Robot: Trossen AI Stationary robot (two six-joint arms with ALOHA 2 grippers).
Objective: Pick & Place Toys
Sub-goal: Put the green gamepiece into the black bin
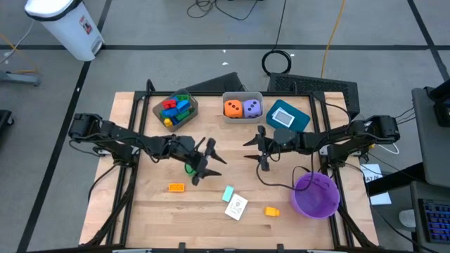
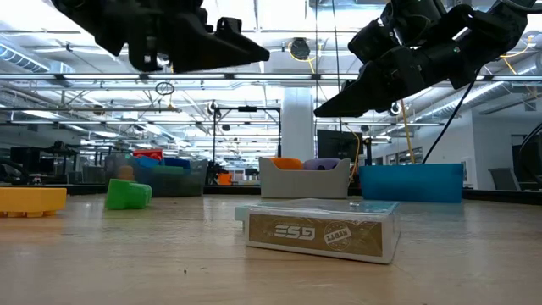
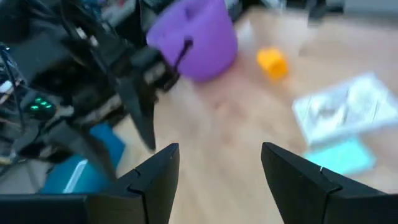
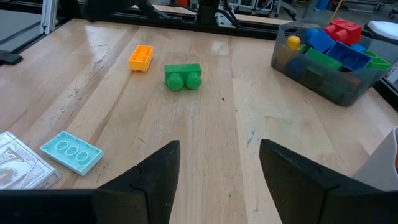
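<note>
Small green plastic block (image 1: 188,167) lay mid-frame on wooden desk (image 1: 140,204), under my left hand (image 1: 203,165); both hands parted, empty. Judged it light, rigid, slick; I'd pinch flat sides.

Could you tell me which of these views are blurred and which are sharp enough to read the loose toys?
Left wrist view: smeared, the purple bowl and orange block soft-edged. Right wrist view: crisp, the green block clear. Low view: card box sharp, background hazy. High view: evenly lit.
</note>
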